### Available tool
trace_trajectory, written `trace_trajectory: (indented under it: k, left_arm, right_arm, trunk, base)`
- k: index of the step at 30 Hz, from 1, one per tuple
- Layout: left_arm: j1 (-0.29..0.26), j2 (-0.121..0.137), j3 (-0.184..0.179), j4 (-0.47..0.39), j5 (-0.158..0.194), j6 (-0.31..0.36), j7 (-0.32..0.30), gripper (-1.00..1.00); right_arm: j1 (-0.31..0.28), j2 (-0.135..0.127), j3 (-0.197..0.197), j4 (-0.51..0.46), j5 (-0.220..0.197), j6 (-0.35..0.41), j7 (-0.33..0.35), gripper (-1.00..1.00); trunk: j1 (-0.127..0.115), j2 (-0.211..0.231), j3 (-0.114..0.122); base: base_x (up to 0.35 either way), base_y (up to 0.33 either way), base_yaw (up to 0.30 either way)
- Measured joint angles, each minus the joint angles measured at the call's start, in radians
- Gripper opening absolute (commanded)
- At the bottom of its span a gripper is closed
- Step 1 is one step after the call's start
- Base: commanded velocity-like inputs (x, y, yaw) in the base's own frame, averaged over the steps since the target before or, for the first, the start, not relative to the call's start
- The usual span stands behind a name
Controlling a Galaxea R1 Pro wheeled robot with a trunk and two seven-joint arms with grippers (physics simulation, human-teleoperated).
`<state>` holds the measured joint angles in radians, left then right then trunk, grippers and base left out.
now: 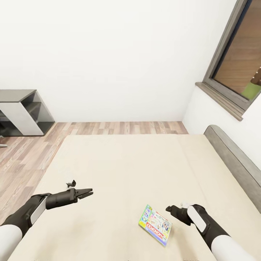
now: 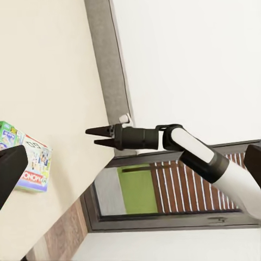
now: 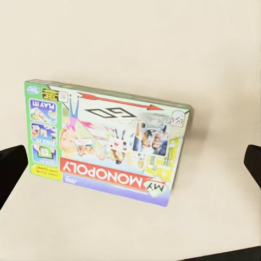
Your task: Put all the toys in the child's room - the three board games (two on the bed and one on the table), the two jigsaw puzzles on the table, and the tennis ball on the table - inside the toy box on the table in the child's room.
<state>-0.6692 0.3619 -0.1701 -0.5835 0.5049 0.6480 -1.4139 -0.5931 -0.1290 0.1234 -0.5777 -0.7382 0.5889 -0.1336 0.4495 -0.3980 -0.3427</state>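
we see the bed [image 1: 119, 170] covered in smooth, matt cream cloth, its headboard [image 1: 232, 152] a grey, rough-looking fabric. the board game [image 3: 109, 144] looks like glossy printed cardboard. the floor [image 1: 21, 156] is wood-grain plank, the wall [image 1: 108, 54] matt white, the window frame [image 1: 221, 90] matt grey.

A Monopoly board game box [image 3: 109, 144] lies flat on the cream bed cover [image 3: 163, 43], straight ahead between the two widely parted dark fingertips [image 3: 12, 171] (lettering reads upside down)
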Motion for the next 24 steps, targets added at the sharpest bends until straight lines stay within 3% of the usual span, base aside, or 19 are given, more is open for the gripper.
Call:
trace_trajectory:
  k: [24]
  left_arm:
    - [0.003,0.003,0.001,0.001,0.000,-0.002,-0.002,1.00]
  right_arm:
    - [0.000,0.001,0.002,0.000,0.000,0.000,0.000,1.00]
  trunk:
    - [0.000,0.000,-0.040]
  base:
    - [0.000,0.000,0.000]
